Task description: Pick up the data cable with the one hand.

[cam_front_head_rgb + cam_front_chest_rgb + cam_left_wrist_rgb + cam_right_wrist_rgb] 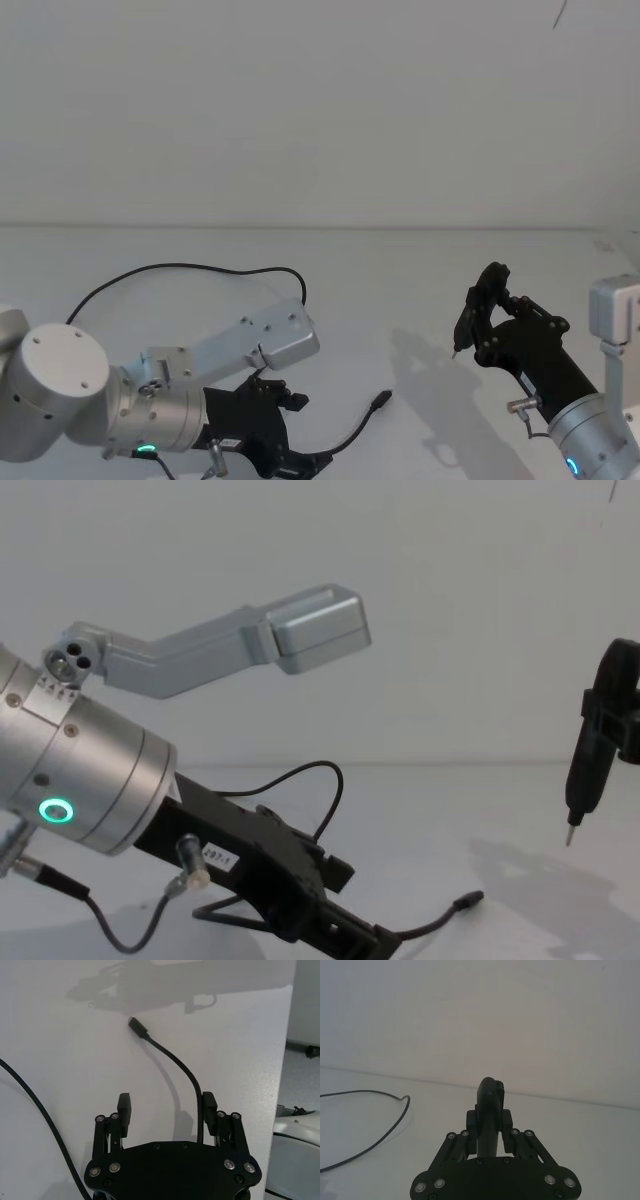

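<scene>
Left wrist view: left gripper, fingers spread wide. Data cable passes between them, hard against one finger and well apart from the other. It is thin, black and flexible, ending in a slightly thicker plug ahead of the fingertips on the white table.
Head view: the gripper is low at the near edge, and the cable loops away behind the left arm. Right gripper is raised at right.
Right wrist view: its fingers clamp a black tool.
Chest view: the tool's metal tip points down.

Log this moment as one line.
left gripper: low on table, jaws open astride data cable, not yet gripped | right gripper: raised aside, shut on pointed tool
</scene>
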You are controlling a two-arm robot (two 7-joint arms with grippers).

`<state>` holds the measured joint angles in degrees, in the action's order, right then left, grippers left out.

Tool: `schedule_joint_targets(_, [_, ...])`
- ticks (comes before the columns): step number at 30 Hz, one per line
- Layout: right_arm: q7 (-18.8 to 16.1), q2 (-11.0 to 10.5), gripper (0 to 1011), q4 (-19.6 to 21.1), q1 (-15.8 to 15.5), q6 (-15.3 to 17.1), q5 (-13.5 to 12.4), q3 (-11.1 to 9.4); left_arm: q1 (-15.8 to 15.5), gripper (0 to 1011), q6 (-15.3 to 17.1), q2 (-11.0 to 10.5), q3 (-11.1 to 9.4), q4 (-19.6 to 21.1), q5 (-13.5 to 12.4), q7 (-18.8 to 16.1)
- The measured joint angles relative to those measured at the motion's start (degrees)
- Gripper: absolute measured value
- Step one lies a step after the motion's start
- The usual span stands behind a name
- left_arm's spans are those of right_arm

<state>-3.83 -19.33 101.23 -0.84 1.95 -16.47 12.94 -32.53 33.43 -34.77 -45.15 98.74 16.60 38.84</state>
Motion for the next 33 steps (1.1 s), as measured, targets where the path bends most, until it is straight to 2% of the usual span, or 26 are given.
schedule_joint_targets(5, [0.0, 0.0, 279, 0.0, 0.0, 0.0, 0.0, 0.0, -0.18, 741, 0.17, 0.16, -0.26, -0.19, -0.26, -0.1])
schedule_joint_targets(7, [0.0, 0.0, 279, 0.0, 0.0, 0.0, 0.0, 0.0, -0.22, 646, 0.21, 0.19, -0.31, -0.22, -0.32, -0.12])
schedule_joint_targets(8, [0.0, 0.0, 279, 0.0, 0.0, 0.0, 0.0, 0.0, -0.26, 646, 0.25, 0.22, -0.35, -0.25, -0.37, -0.14])
schedule_joint_targets(14, [0.0, 0.0, 279, 0.0, 0.0, 0.0, 0.0, 0.0, -0.36, 425, 0.35, 0.31, -0.49, -0.35, -0.52, -0.18])
schedule_joint_targets(24, [0.0, 0.0, 279, 0.0, 0.0, 0.0, 0.0, 0.0, -0.42, 146, 0.43, 0.36, -0.59, -0.43, -0.66, -0.23])
schedule_joint_targets(25, [0.0, 0.0, 279, 0.0, 0.0, 0.0, 0.0, 0.0, -0.43, 94, 0.43, 0.37, -0.58, -0.43, -0.67, -0.23])
schedule_joint_targets(28, [0.0, 0.0, 279, 0.0, 0.0, 0.0, 0.0, 0.0, -0.5, 40, 0.24, 0.37, -0.59, -0.54, -0.79, -0.13])
schedule_joint_targets(33, [0.0, 0.0, 279, 0.0, 0.0, 0.0, 0.0, 0.0, -0.9, 40, -1.86, 0.32, -0.76, -1.03, -1.39, 0.67])
